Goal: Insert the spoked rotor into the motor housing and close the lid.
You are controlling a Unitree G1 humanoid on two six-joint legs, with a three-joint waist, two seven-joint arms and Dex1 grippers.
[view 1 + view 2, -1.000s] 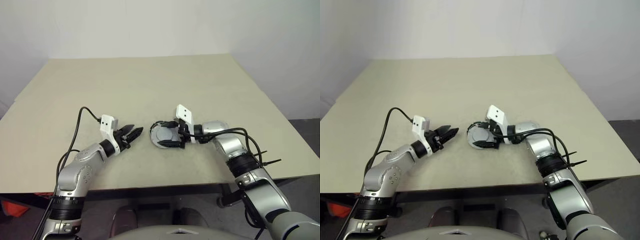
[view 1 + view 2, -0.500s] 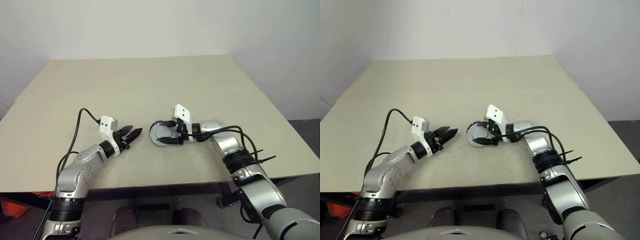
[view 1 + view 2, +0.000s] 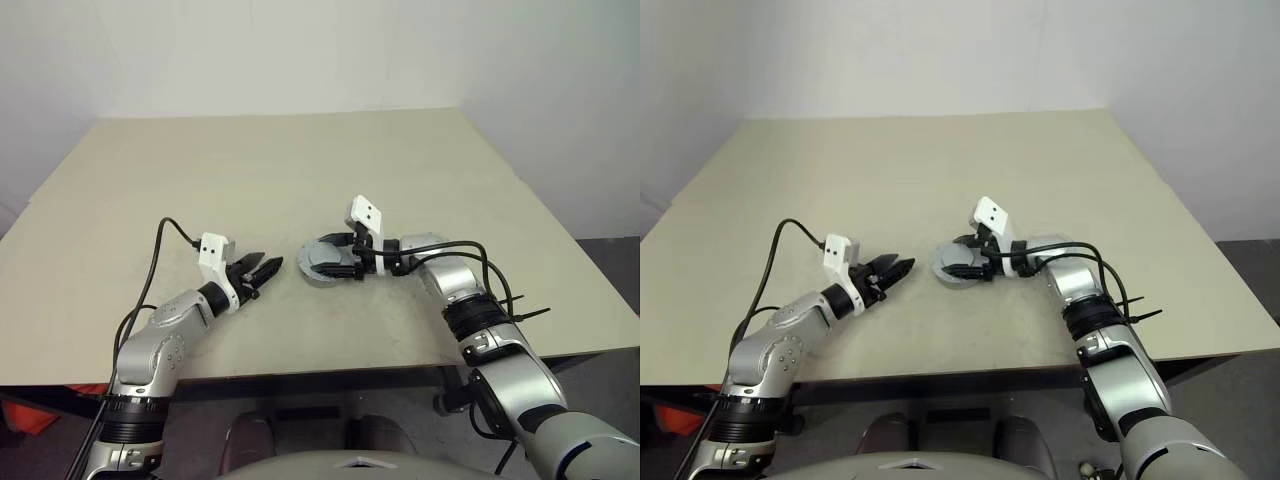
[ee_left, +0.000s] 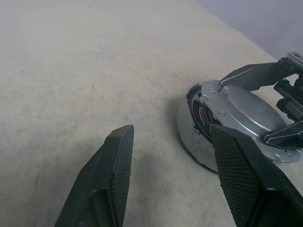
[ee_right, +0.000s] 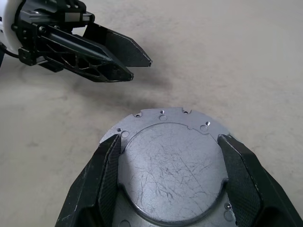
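My right pincer (image 3: 335, 266) grips the lid (image 5: 170, 163) by its rim, holding it tilted over the motor housing (image 4: 199, 111) on the desk (image 3: 250, 170) to seat it. My left pincer (image 3: 268, 267) waits nearby, parted and empty.

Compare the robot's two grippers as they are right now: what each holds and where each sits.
The right gripper is closed across the grey lid, one finger on each side of it; the left gripper stands open and holds nothing. The right sits at the housing, the left beside it. Both have two black fingers.
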